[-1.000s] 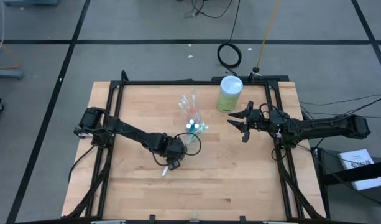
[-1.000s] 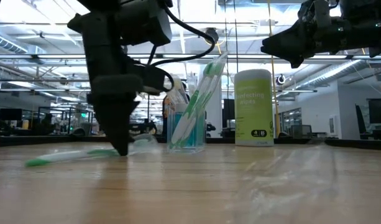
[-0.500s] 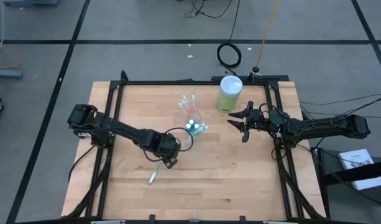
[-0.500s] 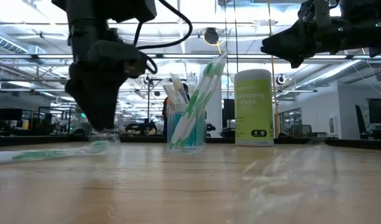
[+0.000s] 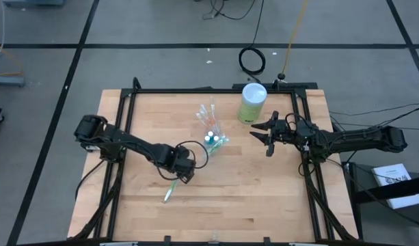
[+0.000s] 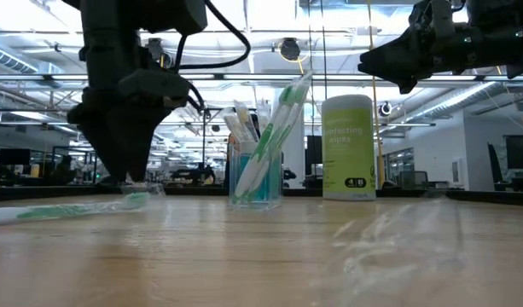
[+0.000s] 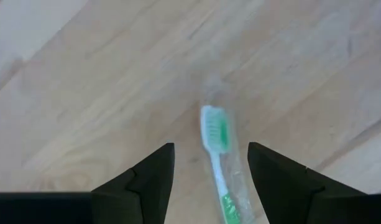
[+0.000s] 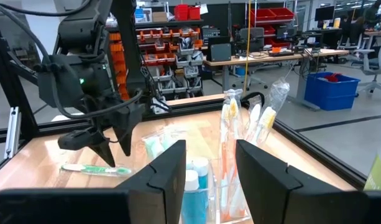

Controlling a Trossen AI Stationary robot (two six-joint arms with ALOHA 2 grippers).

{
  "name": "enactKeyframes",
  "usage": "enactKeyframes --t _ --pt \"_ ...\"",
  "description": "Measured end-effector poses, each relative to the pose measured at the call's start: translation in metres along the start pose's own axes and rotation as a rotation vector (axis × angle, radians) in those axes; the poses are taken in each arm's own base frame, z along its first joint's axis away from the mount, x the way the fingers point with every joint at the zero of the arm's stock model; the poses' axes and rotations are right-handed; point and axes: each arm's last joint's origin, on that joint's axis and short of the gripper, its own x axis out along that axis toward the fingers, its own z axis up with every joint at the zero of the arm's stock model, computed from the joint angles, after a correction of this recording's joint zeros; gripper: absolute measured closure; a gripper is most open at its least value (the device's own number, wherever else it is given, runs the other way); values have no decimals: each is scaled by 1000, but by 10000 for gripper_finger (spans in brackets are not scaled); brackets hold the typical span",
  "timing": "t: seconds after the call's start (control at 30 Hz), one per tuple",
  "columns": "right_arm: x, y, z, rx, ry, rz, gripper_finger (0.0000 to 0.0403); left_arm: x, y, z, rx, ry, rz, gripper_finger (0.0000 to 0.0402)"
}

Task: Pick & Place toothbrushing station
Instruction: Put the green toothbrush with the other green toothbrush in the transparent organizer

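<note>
Hovering above the middle of the tabletop: left gripper, fingers apart, clamped on nothing, just over the bristle end of a wrapped green-white toothbrush. Lying flat on the wood, that toothbrush, angled toward the near edge. Standing upright toward the far edge: clear cups holding more toothbrushes and white capped tubes. Beside them, nearer the far right corner, a lime-green canister. Waiting raised off the wood by the right edge: right gripper, fingers spread, empty.
</note>
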Motion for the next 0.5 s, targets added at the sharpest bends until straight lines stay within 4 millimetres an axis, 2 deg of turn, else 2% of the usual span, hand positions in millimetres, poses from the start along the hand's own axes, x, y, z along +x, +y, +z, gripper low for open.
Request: enactKeyframes --t 0.23,0.5 --pt "0 0 0 0 1 0 273 13 -1 -6 -32 35 25 190" --pt "0 0 0 0 3 -1 273 32 -11 -6 -4 77 -9 190"
